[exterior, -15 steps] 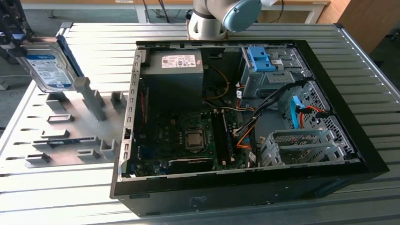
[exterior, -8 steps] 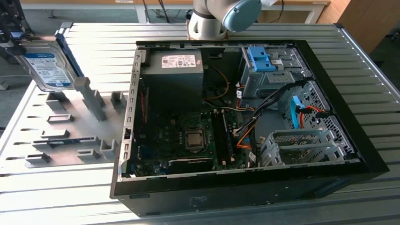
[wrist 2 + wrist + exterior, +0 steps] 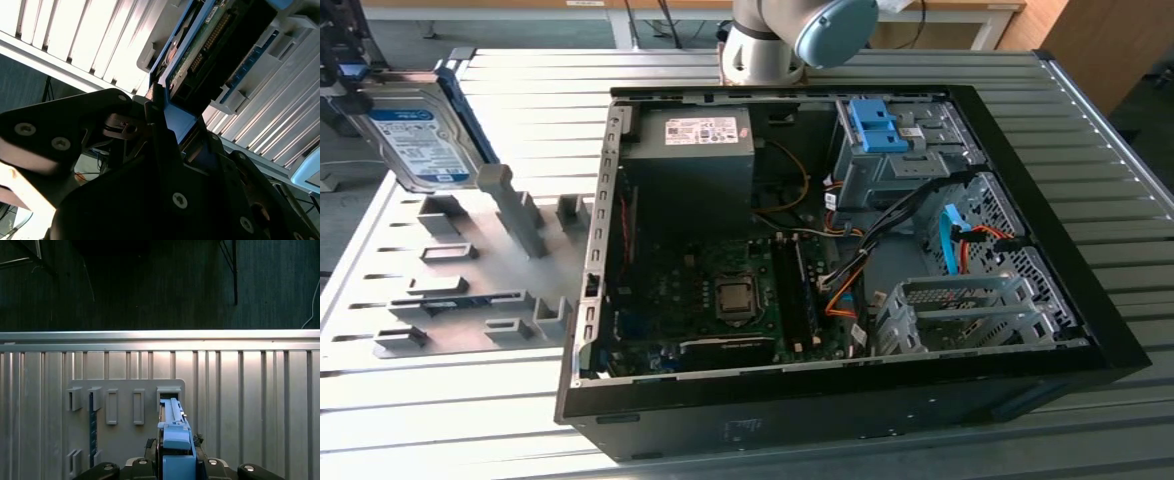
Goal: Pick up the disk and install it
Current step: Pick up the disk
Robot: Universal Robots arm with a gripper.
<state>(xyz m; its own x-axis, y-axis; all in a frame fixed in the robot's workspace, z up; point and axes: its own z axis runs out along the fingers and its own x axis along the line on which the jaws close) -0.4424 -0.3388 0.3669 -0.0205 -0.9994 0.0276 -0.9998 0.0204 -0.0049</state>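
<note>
We see the gripper (image 3: pixel 176 455) clamped on the disk (image 3: pixel 420 140) by its blue rail | disk tilted above grey slotted fixture (image 3: pixel 467 250), exterior view's left | ribbed metal table (image 3: pixel 454 400) carries open computer case (image 3: pixel 854 420) | dark floor (image 3: pixel 150 285) beyond

arm (image 3: pixel 781 40): extended toward exterior view's left | gripper (image 3: pixel 176 450): jaws clamped on the disk (image 3: pixel 416 135)

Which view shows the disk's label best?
The exterior view: the disk stands with its white-and-blue label facing the camera. The second wrist view shows its circuit-board side close up. The first wrist view shows it edge-on, blue rail foremost.
</note>
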